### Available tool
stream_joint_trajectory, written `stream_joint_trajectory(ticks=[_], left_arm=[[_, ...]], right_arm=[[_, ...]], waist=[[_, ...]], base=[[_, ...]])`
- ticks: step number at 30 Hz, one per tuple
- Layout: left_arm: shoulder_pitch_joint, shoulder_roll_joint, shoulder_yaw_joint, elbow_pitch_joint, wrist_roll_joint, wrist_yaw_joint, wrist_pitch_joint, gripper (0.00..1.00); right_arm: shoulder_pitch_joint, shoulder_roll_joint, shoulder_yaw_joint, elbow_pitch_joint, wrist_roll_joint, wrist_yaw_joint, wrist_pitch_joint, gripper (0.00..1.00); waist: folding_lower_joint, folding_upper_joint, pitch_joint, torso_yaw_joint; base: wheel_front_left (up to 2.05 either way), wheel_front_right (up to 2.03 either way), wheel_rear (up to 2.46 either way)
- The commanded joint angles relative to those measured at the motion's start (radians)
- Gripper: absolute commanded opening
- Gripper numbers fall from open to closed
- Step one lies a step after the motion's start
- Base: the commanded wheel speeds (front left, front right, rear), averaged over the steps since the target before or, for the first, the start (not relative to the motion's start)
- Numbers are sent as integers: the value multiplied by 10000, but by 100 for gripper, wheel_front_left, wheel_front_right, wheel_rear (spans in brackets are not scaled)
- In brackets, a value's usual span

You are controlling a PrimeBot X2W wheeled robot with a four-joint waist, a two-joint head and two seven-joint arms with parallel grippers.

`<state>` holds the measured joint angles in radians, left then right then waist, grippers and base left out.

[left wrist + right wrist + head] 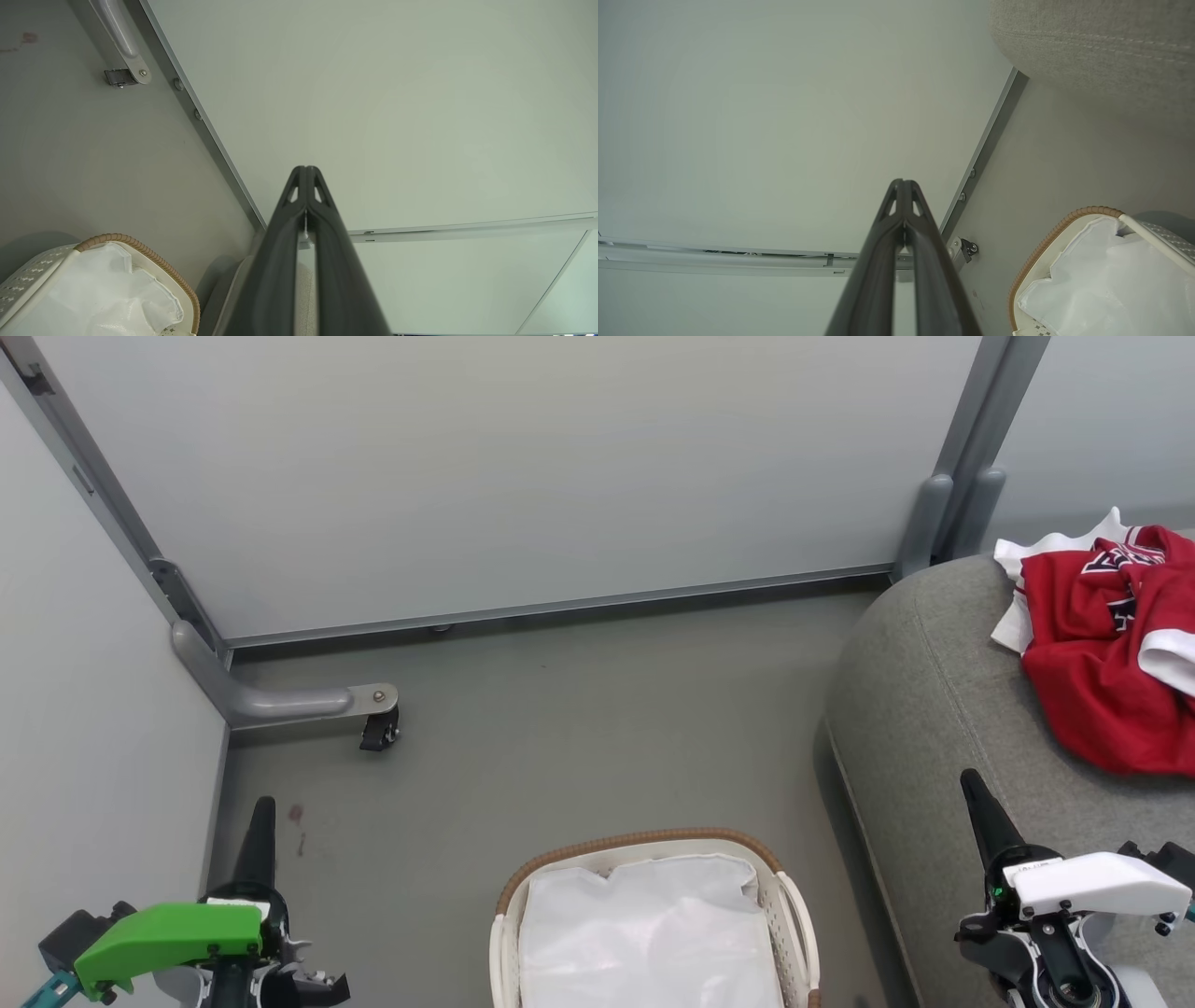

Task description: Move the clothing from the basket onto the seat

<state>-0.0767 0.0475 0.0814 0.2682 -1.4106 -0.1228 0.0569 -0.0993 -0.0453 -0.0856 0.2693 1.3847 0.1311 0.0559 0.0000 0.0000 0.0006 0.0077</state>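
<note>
Red clothing on seat, head cam; wrists: basket.

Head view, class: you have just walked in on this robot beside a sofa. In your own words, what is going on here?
A two-armed robot has the job of shifting laundry. The red clothing lies heaped on the grey seat. The part of the basket in view holds a white liner and no red garments. The left gripper and right gripper are both shut, empty, and touching nothing.
</note>
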Motion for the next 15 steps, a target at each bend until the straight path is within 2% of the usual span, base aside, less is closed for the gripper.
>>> stream_joint_trajectory(ticks=[1,15], left_arm=[[-224,42,60,-81,-214,-31,56,0],[-322,46,217,-181,-1161,-78,335,0]], right_arm=[[-144,-61,-54,-95,238,-5,78,0],[-133,-70,-187,-192,1296,-6,356,0]], waist=[[0,0,1,-3],[0,0,12,-38]], base=[[0,0,0],[0,0,0]])
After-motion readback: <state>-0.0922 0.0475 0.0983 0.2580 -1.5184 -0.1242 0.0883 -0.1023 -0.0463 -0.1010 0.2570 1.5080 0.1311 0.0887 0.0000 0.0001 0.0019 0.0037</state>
